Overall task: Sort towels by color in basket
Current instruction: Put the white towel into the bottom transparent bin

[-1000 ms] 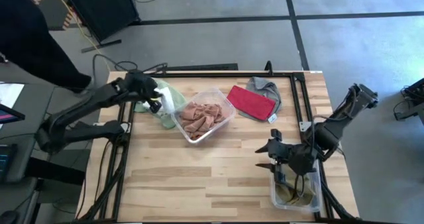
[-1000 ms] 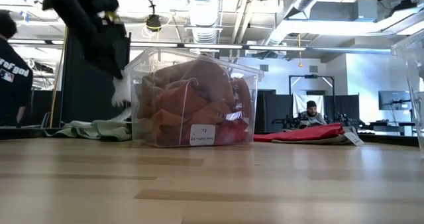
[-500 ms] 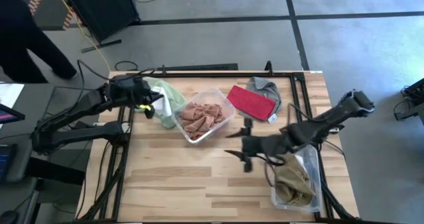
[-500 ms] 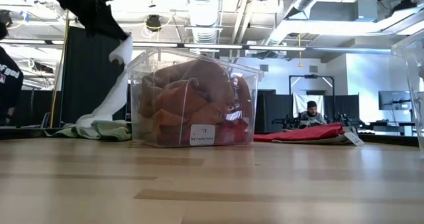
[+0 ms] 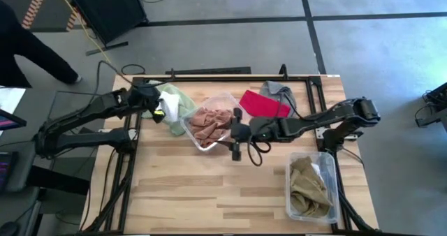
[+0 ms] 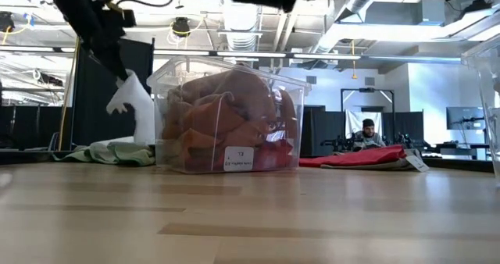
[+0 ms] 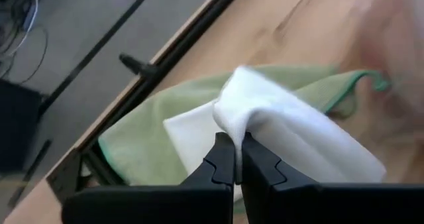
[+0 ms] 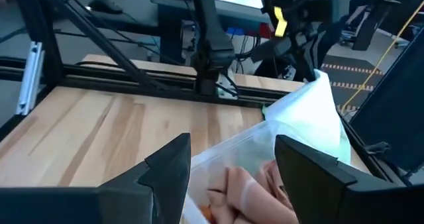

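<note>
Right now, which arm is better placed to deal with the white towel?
Left. The left gripper is shut on the white towel, lifted over the pale green towel. The right gripper is open and empty beside the clear bin.

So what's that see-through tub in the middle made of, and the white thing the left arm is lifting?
The tub looks like clear, glossy hard plastic: the orange cloths inside show through its stiff, straight walls. The white towel, pinched in the left end effector, seems soft matte fabric, since it folds and drapes limply. Which fibre, I cannot tell.
</note>
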